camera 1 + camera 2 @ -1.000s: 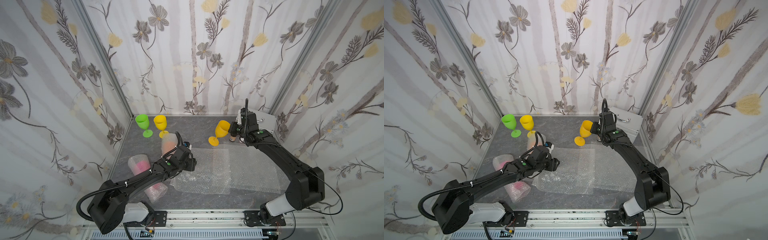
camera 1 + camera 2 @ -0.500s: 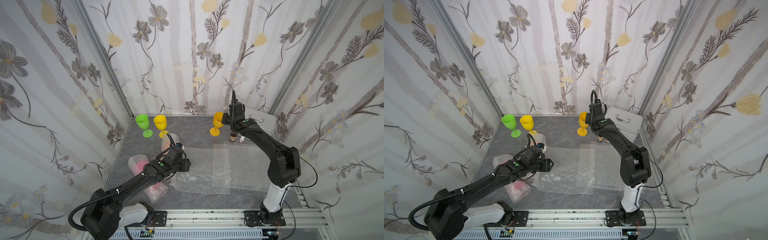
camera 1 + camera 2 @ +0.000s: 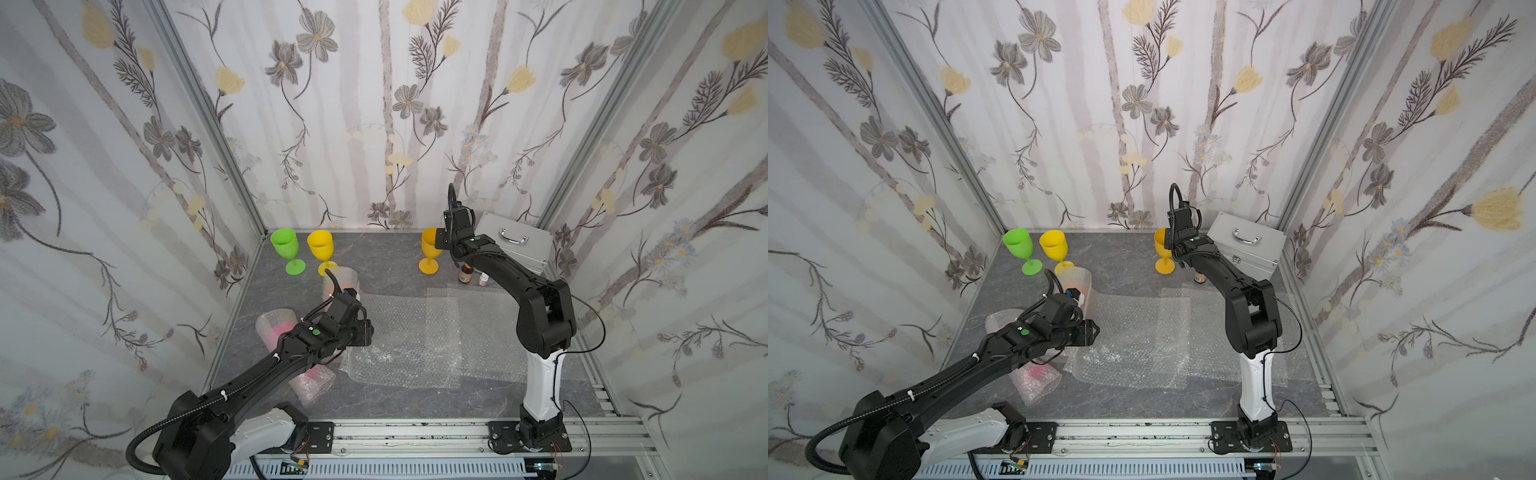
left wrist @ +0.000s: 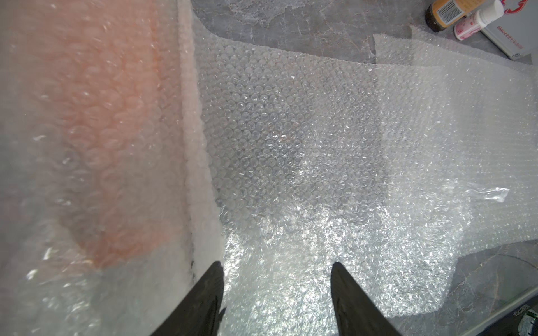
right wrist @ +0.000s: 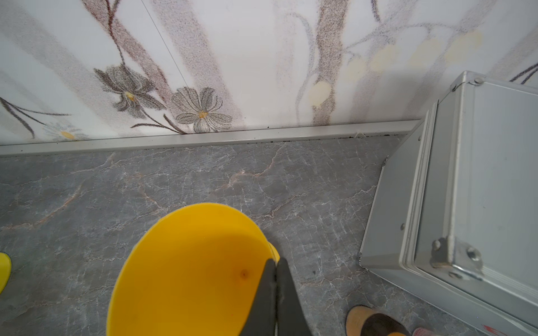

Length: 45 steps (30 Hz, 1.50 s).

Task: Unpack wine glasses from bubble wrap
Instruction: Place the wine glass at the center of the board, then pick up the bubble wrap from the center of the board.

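An amber-yellow wine glass stands upright near the back wall. My right gripper is shut on its rim, one finger inside the bowl and one outside. A lime green wine glass and a yellow one stand free at the back left. My left gripper is open and empty, low over a flat bubble wrap sheet. Beside it lies a rolled bubble wrap tube with an orange glass inside. Another tube holding a pink glass lies under the left arm.
A silver metal case sits in the back right corner, close to the right gripper. A small brown bottle and a small white bottle stand in front of it. A second flat sheet overlaps the first.
My right gripper carried the amber-yellow glass from a tilt near the case to upright, farther back and left. My left gripper drew back slightly to the left over the sheet.
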Available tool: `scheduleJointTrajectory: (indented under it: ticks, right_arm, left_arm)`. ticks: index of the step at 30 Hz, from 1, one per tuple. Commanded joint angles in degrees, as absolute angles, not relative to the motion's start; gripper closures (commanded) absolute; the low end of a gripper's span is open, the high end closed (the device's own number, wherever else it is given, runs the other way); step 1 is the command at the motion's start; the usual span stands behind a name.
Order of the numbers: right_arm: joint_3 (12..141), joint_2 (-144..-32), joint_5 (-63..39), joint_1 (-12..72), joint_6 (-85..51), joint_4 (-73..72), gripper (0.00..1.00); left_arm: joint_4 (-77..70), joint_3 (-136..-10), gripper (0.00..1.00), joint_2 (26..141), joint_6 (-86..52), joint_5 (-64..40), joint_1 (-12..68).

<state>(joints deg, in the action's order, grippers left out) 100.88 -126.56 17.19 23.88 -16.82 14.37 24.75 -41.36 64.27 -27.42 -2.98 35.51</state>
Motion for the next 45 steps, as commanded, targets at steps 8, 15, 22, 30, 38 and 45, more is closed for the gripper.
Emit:
scheduleJointTrajectory:
  ticks: [8, 15, 22, 30, 38, 45]
  right_arm:
    - [103.9, -128.3, 15.5, 23.5, -16.6, 14.4, 0.76]
    - [103.8, -125.4, 15.3, 22.5, -16.7, 15.5, 0.73]
    - [102.6, -119.6, 12.6, 21.6, -17.6, 17.2, 0.70]
    - [92.1, -109.1, 0.8, 21.2, -21.9, 17.2, 0.70]
    - [70.9, -94.3, -5.5, 21.7, -26.5, 14.5, 0.69]
    - [53.4, -82.1, -7.8, 22.6, -31.1, 14.3, 0.69]
  left_arm:
    - [27.7, -41.4, 0.39, 63.0, -28.5, -1.2, 34.7]
    - [30.3, -42.5, 0.39, 62.2, -28.3, -0.7, 33.6]
    - [34.5, -43.7, 0.40, 61.6, -29.1, -0.8, 32.6]
    - [37.7, -42.5, 0.43, 60.6, -30.9, -1.6, 32.4]
    - [35.6, -43.2, 0.49, 65.7, -28.9, -2.2, 32.4]
    - [36.4, -45.8, 0.52, 70.4, -25.5, -0.2, 32.4]
